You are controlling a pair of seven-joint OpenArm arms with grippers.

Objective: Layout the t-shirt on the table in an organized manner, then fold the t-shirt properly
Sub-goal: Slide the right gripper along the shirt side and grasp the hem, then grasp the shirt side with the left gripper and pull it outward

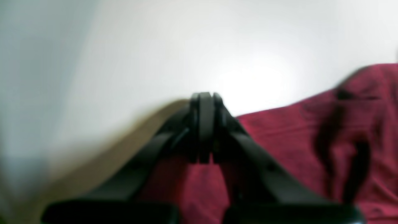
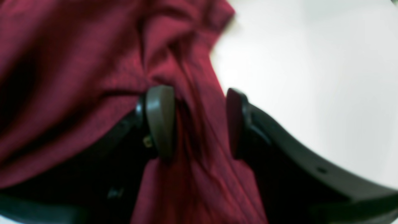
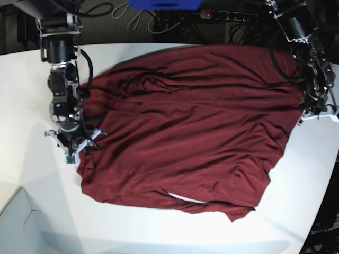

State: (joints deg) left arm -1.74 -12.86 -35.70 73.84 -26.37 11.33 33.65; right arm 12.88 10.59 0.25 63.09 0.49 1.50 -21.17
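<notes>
Right gripper sits at the shirt's edge, jaws partly apart with a ridge of maroon cloth bunched between the pads, not yet pinched tight. Left gripper is closed tight, nothing seen between its fingers, cloth just beside and beneath it. The shirt spreads wrinkled between both arms across the white table.

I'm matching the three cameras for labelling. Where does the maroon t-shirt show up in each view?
Left wrist: the t-shirt fills the lower right, behind the shut left gripper.
Right wrist: it covers the left and centre, a fold running between the right gripper fingers.
Base: it lies spread across the middle.
Shared landmark: the white table, bare at upper left and at right in the wrist views.
</notes>
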